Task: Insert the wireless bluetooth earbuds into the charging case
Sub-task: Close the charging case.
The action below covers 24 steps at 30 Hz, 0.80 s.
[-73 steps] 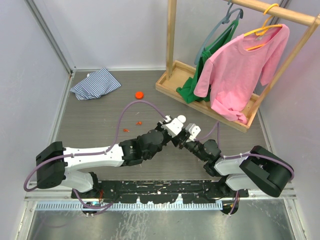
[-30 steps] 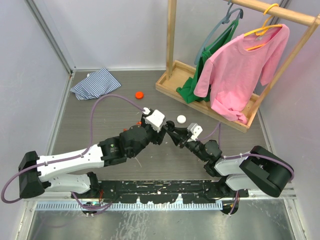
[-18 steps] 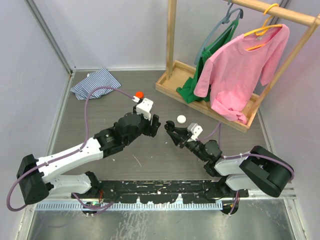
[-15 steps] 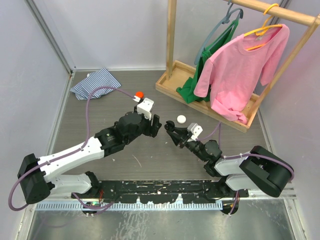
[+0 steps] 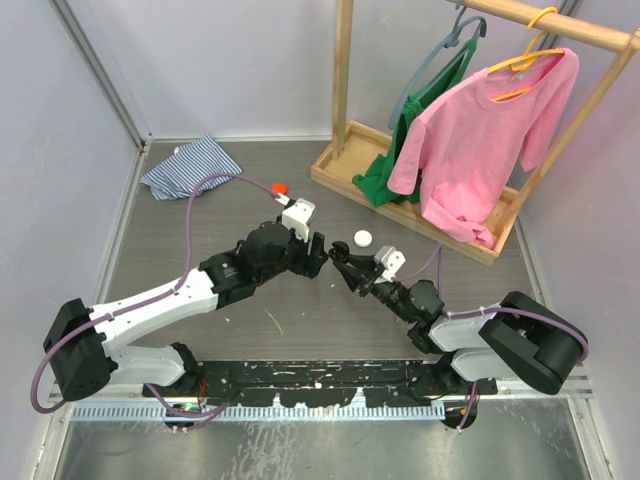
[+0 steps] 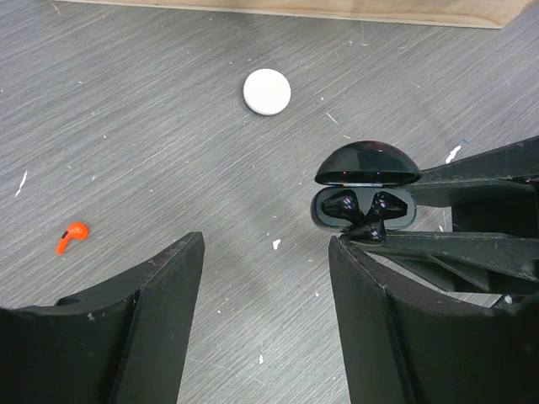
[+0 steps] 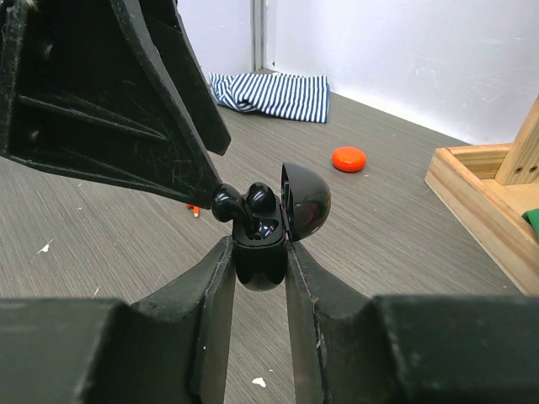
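Note:
My right gripper [image 7: 258, 252] is shut on the black charging case [image 7: 261, 252], which it holds upright above the table with its lid [image 7: 307, 202] swung open. Two black wireless bluetooth earbuds sit at its mouth. One [image 6: 341, 202] lies in its well. The other [image 6: 375, 225] sticks out over the rim and touches the tip of my left gripper's right finger [image 6: 354, 278]. My left gripper [image 6: 265, 244] is open with only bare table between its fingers. It sits right beside the case [image 5: 340, 262]. A red-orange earbud [image 6: 72, 236] lies on the table to the left.
A white puck [image 5: 362, 238] lies just beyond the case and an orange puck [image 5: 279, 187] farther back. A striped cloth [image 5: 190, 167] is at the back left. A wooden rack [image 5: 420, 200] with a pink shirt [image 5: 480, 140] and a green garment fills the back right.
My left arm swung away to the back left, then came back right until its fingertip met the earbud at the case. The right arm and the case have stayed still.

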Each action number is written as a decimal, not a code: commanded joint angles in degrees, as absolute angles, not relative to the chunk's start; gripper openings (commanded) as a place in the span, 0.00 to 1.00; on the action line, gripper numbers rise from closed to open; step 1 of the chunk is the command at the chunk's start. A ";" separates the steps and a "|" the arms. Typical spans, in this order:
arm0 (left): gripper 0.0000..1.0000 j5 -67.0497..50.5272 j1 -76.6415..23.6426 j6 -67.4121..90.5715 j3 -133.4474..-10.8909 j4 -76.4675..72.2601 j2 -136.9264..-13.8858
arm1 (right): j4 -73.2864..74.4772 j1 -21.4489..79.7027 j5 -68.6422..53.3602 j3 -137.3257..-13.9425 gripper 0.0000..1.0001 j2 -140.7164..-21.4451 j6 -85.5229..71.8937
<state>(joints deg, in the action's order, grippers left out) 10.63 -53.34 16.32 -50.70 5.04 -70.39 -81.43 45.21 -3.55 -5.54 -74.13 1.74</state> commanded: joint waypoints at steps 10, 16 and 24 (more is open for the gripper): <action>0.63 4.24 -53.07 16.79 -53.57 1.05 -70.55 | -86.48 45.09 -4.00 -6.61 0.13 -73.92 1.48; 0.63 2.37 -53.00 17.31 -54.60 1.15 -71.89 | -86.48 45.12 -4.30 -6.70 0.13 -74.09 1.39; 0.63 1.19 -53.00 18.52 -55.40 0.63 -72.30 | -86.48 45.11 -4.39 -6.77 0.13 -74.16 1.29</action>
